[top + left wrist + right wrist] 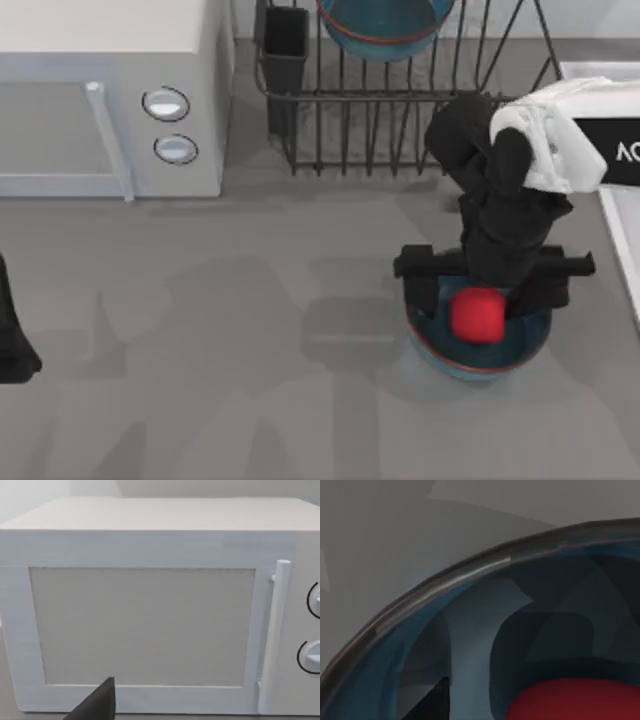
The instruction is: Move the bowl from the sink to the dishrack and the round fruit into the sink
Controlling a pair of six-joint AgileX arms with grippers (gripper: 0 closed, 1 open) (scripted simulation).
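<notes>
right gripper [487, 290] hangs over a teal bowl [440, 350] on the grey table [250, 330] at about 4 o'clock; whether its fingers pinch the round fruit [477, 314] inside, i cannot tell. another bowl [385, 30] sits in the dishrack [400, 120] at 12 o'clock, the sink [620, 200] at 3 o'clock. left arm [12, 340] is parked at 9 o'clock, facing the microwave [150, 610].

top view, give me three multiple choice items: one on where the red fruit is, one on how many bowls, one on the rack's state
1. Where is the round fruit?
A. in a bowl on the table
B. on the microwave
C. in the utensil cup

2. How many teal bowls are there?
A. one
B. two
C. four

3. What state is the dishrack in?
A. tipped over
B. holding a bowl
C. holding the fruit

Answers:
1. A: the fruit sits inside the bowl beneath the right gripper.
2. B: one on the table, another bowl in the rack.
3. B: a bowl rests among its bars.
</notes>
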